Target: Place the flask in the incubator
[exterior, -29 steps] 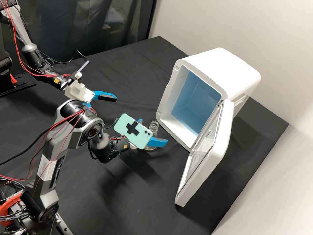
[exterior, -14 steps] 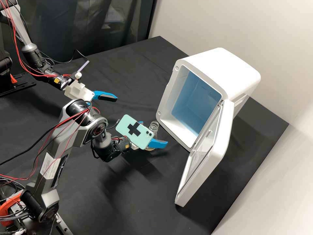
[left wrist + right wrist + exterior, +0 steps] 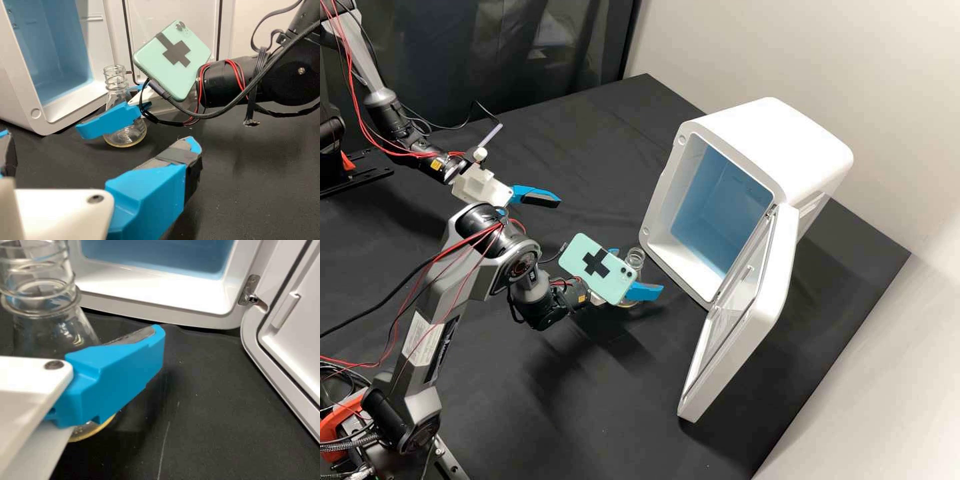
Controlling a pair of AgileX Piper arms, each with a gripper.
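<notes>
Right gripper (image 3: 644, 276) is low over the bench (image 3: 587, 400), set around the flask (image 3: 633, 259). Flask stands upright on the bench inside the gripper's span, mouth open, no stopper. The grip line crosses the lower cone, above the widest part of the base. Whether the gripper is clamped on the glass or only brackets it, I cannot tell.

Incubator (image 3: 773, 140) lies straight ahead of the gripper's tip, just beyond the flask, with its blue cavity facing the gripper. Its door (image 3: 747, 313) hangs open to one side, clear of the line from gripper to cavity. A mint phone (image 3: 597, 267) rides on the wrist behind the gripper.

Left gripper (image 3: 543, 200) hangs in the air well behind and apart from the right one, spread wide and holding nothing.

Handling, as a judgement:
- Clear glass, rigid and breakable, and it looks light. There is a yellowish tint at the base, possibly a little liquid.
- The wall is smooth and sloped, so a squeeze on the cone may let it slide out of the grip.
- A hold where the cone narrows toward the neck looks surer.
- Keep it upright and lift it clear of the incubator's lower lip.
</notes>
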